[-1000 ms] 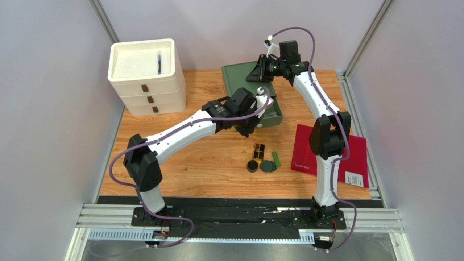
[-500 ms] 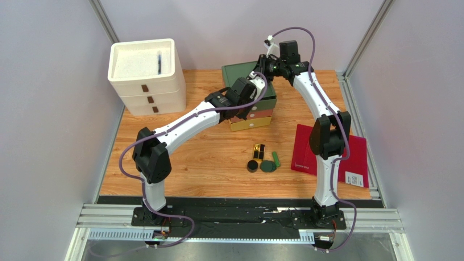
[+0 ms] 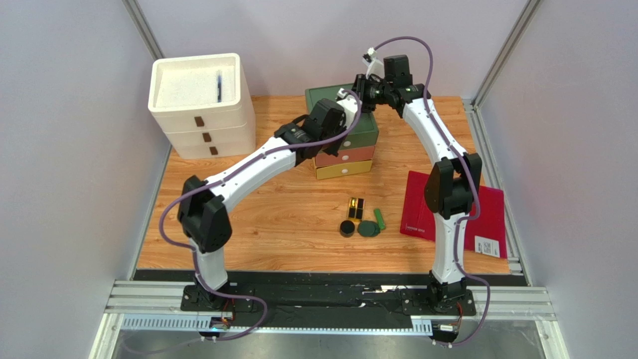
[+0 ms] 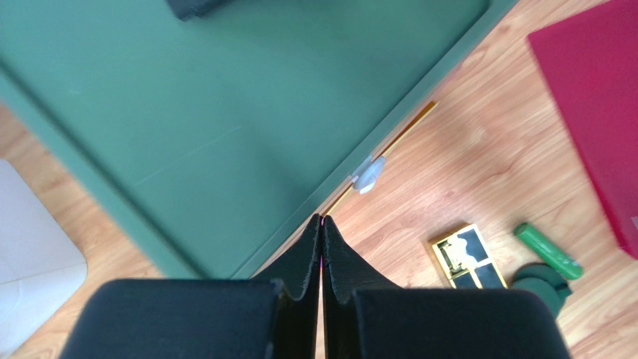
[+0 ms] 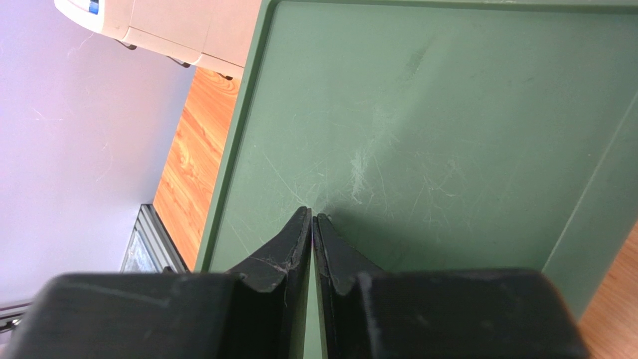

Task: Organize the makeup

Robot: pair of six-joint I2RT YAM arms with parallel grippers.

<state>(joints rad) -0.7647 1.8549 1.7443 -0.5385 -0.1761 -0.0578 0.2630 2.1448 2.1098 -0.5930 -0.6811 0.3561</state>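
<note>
Four pieces of makeup lie together on the table: a black-and-gold rectangular case, a round black jar, a dark green round compact and a bright green stick. The case and the stick also show in the left wrist view. The clear tube and the beige tube are out of view. My left gripper is shut and empty at the front edge of the green drawer unit. My right gripper is shut and empty, its tips against the unit's green top.
The unit's orange and yellow drawer fronts face the makeup, with a pale knob showing. A white three-drawer box stands at the back left. A flat dark red folder lies at the right. Grey walls enclose the table.
The green top drawer stood pulled out a second ago and is now pushed in. My left gripper moved back toward the unit with it. The right arm barely moved.
</note>
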